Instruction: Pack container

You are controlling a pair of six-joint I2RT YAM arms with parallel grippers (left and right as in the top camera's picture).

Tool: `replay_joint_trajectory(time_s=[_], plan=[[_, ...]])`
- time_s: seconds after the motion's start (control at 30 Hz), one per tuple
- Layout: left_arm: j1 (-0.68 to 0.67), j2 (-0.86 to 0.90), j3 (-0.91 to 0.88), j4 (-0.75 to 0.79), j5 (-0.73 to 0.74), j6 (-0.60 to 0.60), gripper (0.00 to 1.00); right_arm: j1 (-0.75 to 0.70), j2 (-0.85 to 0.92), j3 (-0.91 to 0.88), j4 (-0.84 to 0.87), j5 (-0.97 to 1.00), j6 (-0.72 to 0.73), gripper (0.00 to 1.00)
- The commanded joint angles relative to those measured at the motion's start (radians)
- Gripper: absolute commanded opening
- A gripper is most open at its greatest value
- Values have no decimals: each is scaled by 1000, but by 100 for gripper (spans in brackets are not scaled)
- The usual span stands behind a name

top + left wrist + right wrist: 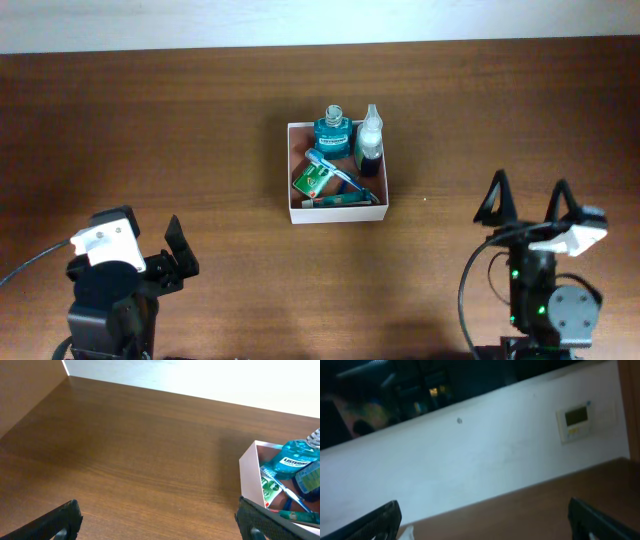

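The container (336, 214), a square white-walled box, sits at the table's centre. It holds a teal mouthwash bottle (331, 131), a clear spray bottle (369, 145), a blue toothbrush (335, 172), a green box (313, 181) and a toothpaste tube (340, 199). My left gripper (180, 252) is open and empty at the near left, well away from the box. My right gripper (528, 190) is open and empty to the box's right. The left wrist view has the container (250, 472) and mouthwash bottle (292, 460) at its right edge, beyond the left gripper (160, 522). The right gripper (485, 520) faces the wall.
The brown wooden table (150, 130) ends at a pale wall at the back. In the right wrist view a small wall panel (575, 420) hangs on the white wall, above the table's far edge (545, 492).
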Motion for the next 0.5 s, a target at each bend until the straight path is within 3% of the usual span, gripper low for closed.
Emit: replay_joint_trajectory(time_s=[0.0, 0.23, 0.47], plan=[[5, -1, 10, 1, -13, 9, 99, 5, -128, -159, 96, -17, -36, 99], [5, -1, 10, 0, -13, 9, 99, 4, -246, -282, 174, -12, -41, 99], [5, -1, 10, 1, -13, 9, 99, 3, -348, -325, 45, -8, -74, 99]])
